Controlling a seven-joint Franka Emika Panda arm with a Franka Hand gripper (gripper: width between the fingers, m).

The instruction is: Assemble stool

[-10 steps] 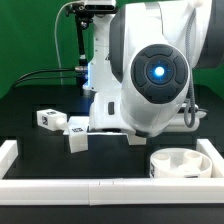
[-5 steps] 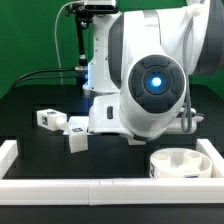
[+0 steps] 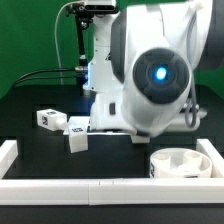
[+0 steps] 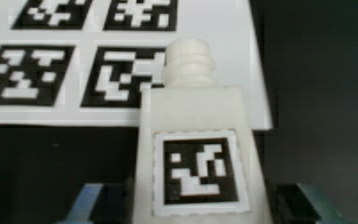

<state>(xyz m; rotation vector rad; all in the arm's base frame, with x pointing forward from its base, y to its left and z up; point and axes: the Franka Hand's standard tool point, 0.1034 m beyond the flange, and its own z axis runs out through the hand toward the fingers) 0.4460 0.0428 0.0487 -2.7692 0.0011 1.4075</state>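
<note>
In the wrist view a white block leg (image 4: 202, 150) with a black-and-white tag and a threaded peg at its far end lies between my gripper's (image 4: 206, 200) two fingers. The fingers stand on either side of it, and the gripper is closed on the leg. In the exterior view the arm hides the gripper. The round white seat (image 3: 180, 163) sits at the front on the exterior view's right. Two more tagged legs (image 3: 48, 118) (image 3: 76, 138) lie at the exterior view's left.
The marker board (image 4: 87, 60) lies just beyond the leg's peg in the wrist view. White border rails run along the front (image 3: 100, 190) and the exterior view's left (image 3: 8, 155). The arm's big housing (image 3: 155, 75) blocks the middle of the exterior view.
The arm's housing dipped slightly and came back up, and is blurred now. The seat and the loose legs have not moved.
</note>
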